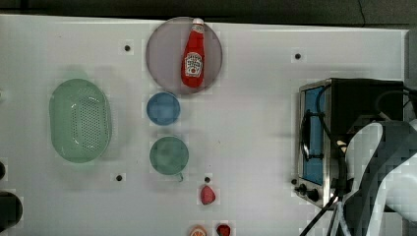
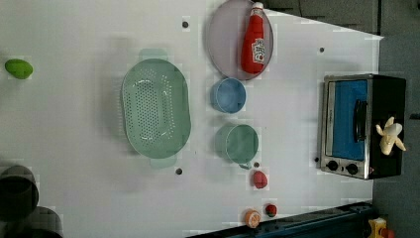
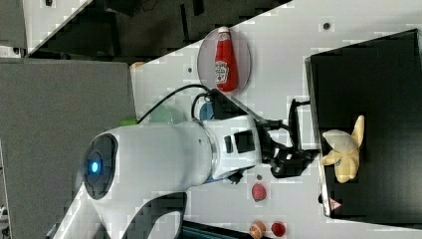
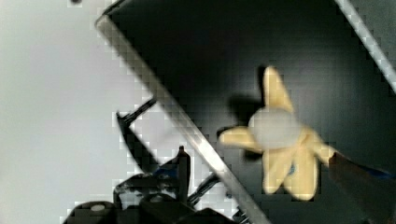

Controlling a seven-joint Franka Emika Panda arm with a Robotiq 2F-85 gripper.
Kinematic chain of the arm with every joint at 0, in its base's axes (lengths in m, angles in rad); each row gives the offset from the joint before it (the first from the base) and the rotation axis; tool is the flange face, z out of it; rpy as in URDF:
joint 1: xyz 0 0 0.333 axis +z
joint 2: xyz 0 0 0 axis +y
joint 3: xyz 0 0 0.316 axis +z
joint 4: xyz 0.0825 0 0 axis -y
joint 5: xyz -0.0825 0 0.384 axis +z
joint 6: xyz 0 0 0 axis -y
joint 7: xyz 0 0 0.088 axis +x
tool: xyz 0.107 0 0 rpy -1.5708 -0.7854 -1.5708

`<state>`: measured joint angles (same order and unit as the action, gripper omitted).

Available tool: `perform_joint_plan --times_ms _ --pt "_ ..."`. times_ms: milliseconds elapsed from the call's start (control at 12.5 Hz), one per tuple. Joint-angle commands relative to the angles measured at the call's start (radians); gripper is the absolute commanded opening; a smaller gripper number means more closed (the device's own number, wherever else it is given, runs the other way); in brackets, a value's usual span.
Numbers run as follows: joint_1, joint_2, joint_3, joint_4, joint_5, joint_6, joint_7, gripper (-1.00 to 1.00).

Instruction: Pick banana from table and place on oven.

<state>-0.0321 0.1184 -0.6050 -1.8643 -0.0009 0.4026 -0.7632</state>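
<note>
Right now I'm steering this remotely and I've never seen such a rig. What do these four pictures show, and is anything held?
The white machine is a single robot arm; its gripper is the dark claw at its tip. Three fixed cameras look at the white table from different sides, and a fourth rides on the wrist, looking down past the claw. On the table stand a toaster oven, a green colander, a blue cup, a green cup, a ketchup bottle lying on a plate, and small toy fruits. A peeled toy banana lies on the oven's black top. The jaws stand open and nothing is held; the claw sits beside the banana at the oven's edge.
</note>
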Motion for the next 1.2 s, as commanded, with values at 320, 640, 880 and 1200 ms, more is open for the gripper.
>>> perform_joint_plan --times_ms 320,640,880,1200 --pt "0.056 -0.205 0.223 0.051 -0.011 -0.247 0.449 1.0" --pt "0.06 -0.337 0.434 0.048 -0.067 -0.374 0.77 1.0" --pt "0.06 -0.396 0.519 0.04 -0.068 -0.449 0.883 1.0" --pt "0.06 -0.419 0.511 0.033 -0.068 -0.449 0.885 1.0"
